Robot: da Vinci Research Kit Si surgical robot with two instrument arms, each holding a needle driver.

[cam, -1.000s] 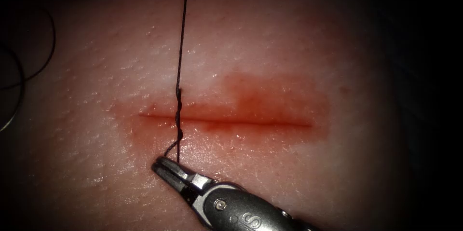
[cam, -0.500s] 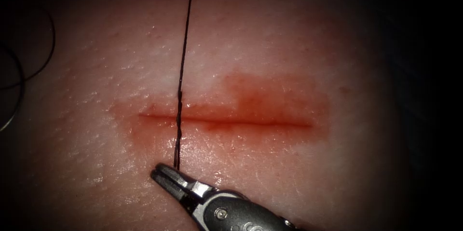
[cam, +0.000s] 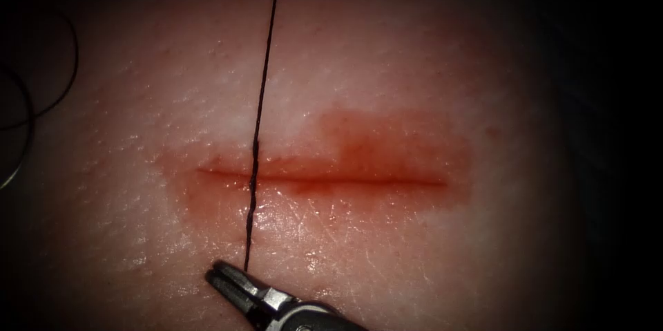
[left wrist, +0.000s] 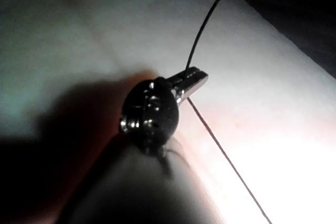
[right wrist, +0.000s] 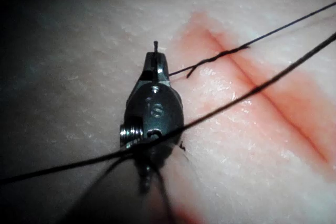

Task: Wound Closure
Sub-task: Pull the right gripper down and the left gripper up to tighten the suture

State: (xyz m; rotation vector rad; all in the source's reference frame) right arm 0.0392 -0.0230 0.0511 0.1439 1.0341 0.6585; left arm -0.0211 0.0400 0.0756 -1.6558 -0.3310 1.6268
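Knot tightening across the cut (cam: 324,177): right claw (cam: 224,277), pinching the thread (cam: 261,99) end, has drawn below the cut; left claw (left wrist: 193,80) pinches thread too. Needle placement unclear.

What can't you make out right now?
Needle: cannot tell where; the thread runs off the endoscope view's top edge.
Thread loops left of the cut: ends lost in shadow at the edge.
Left tool, right tool: each shut on thread; the twists over the cut are too fine to count.
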